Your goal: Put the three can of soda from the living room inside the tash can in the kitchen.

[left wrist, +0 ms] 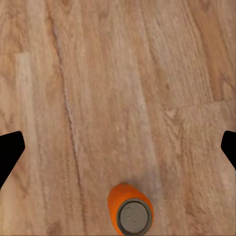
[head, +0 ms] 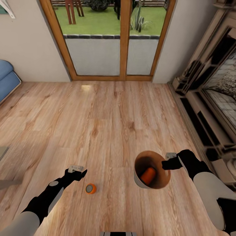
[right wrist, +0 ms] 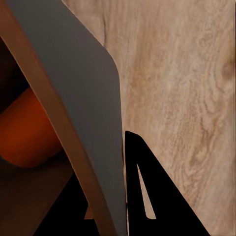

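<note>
Head view: two arms over the living room's wood floor, bin held up by the right one.

The right gripper pinches the tash can by its rim, wall between its fingers; a can of soda lies inside. The left gripper hangs spread wide, holding nothing, with a second can upright on the floor just beside its tips.

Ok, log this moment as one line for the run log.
place: living room | right end effector: shut on trash can rim | one soda can inside | left end effector: open over upright soda can on floor
</note>
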